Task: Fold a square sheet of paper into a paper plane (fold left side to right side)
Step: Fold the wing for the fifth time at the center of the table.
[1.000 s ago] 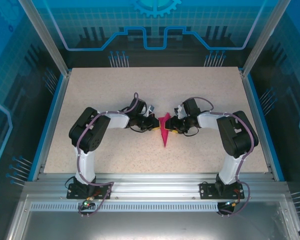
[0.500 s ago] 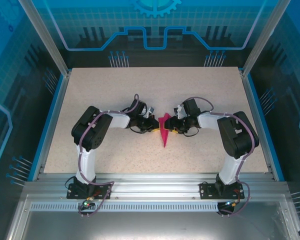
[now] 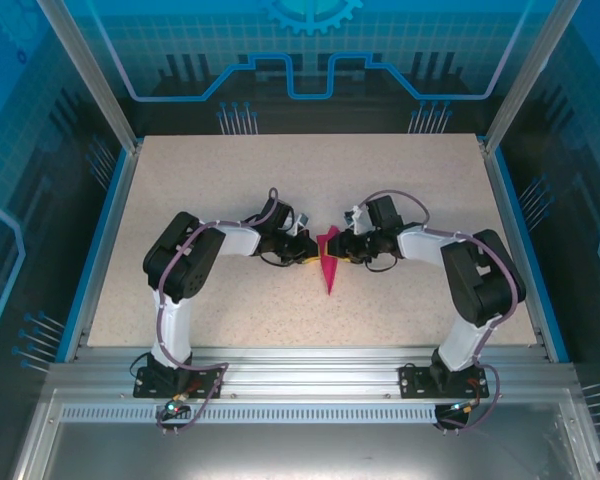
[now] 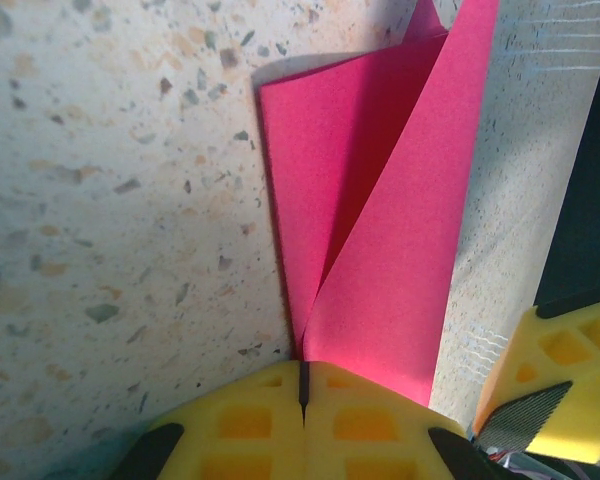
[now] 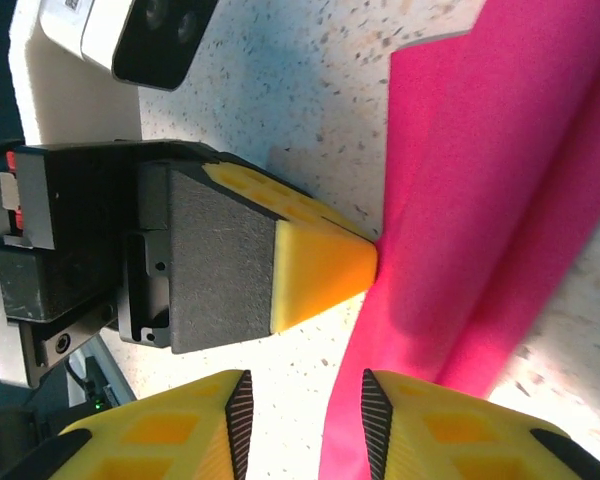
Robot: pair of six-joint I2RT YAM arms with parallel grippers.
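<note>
Right arm [image 3: 477, 285] raised slightly, left jaws shut

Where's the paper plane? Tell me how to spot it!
Look at the middle of the speckled table, where the left gripper and right gripper face each other. The paper plane lies between them, a narrow bright pink dart pointing toward the arm bases; nothing else is pink.
</note>
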